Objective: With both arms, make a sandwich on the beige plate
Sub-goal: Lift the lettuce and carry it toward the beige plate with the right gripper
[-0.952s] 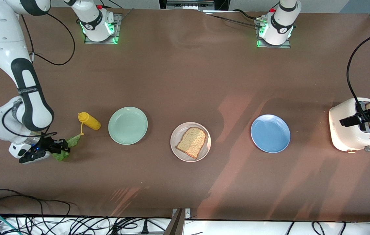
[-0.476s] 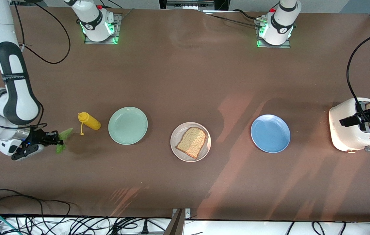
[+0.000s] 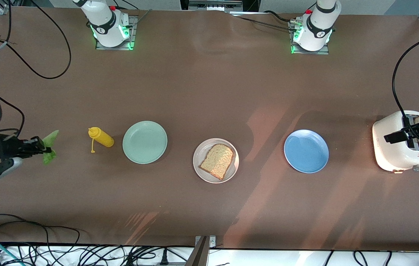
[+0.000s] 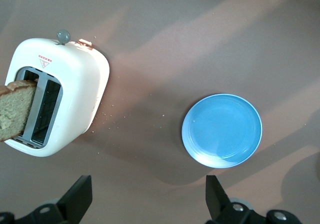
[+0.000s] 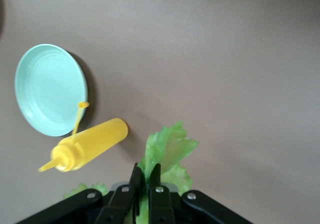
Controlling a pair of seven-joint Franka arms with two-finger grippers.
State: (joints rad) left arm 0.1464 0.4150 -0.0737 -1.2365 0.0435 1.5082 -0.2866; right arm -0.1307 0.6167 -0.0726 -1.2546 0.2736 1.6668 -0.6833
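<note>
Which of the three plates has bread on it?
The beige plate in the middle, holding one slice of toast. The mint-green plate and blue plate beside it are bare.

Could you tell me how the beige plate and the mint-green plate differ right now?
The beige plate carries a slice of brown toast, while the mint-green plate holds nothing. The beige plate is pale pinkish-beige; the mint-green plate is a light green. The beige plate lies slightly nearer the front camera, between the mint-green plate and a blue plate; the mint-green plate sits beside a yellow squeeze bottle. Both are round, shallow and flat on the table.
</note>
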